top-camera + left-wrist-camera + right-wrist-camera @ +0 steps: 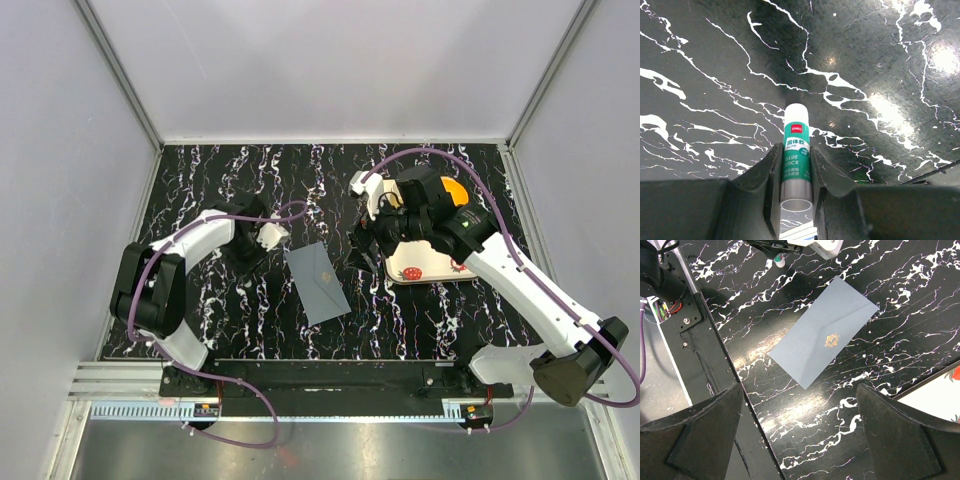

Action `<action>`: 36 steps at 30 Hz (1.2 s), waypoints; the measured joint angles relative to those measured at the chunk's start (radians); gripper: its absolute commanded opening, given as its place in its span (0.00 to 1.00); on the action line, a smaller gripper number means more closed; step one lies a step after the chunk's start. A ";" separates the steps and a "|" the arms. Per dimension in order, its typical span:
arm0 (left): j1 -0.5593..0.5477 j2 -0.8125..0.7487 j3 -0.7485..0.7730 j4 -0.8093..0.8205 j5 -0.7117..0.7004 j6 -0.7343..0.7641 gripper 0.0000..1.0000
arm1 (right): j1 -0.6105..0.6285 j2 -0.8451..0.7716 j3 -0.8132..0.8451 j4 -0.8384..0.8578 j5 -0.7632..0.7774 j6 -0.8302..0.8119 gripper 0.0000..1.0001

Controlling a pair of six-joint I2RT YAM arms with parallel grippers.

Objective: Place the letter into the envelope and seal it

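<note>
1. At the left, the left fingers [767, 187] are clamped on the lower half of a glue stick [797, 160]. Its white end points away from the wrist and hangs above bare worktop [200, 300], left of the envelope.
2. The stick's white tip looks like a cap in place, though I cannot be sure of it.
3. In the middle, the envelope [825, 337] lies flat on the worktop, set at a slant. Its pointed flap is folded down and a small gold emblem [831, 340] faces up. Nothing touches it.
4. The letter is not visible in any view. It is probably already inside the envelope, but the closed flap hides that.
5. To the right, the right fingers [710, 432] are spread wide and hold nothing. They hover above the worktop just right of the envelope, with the strawberry-printed tray [940, 396] beside them.
6. By my reading, the step in hand is the sealing.
7. The next move likely calls for the left fingers to set the glue stick down on the worktop. The left arm would then let go of the stick, left of the envelope.
</note>
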 measured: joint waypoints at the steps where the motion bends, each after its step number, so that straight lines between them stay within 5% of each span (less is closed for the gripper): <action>1: 0.000 -0.002 -0.001 0.001 0.000 0.000 0.00 | 0.000 0.000 0.000 0.000 0.000 0.000 0.98; 26: 0.003 0.036 0.063 -0.008 0.008 0.002 0.00 | -0.003 -0.001 -0.016 0.000 0.000 0.001 0.98; 36: 0.011 -0.040 0.258 -0.147 0.037 0.005 0.00 | -0.003 -0.001 -0.016 0.000 0.000 0.010 0.98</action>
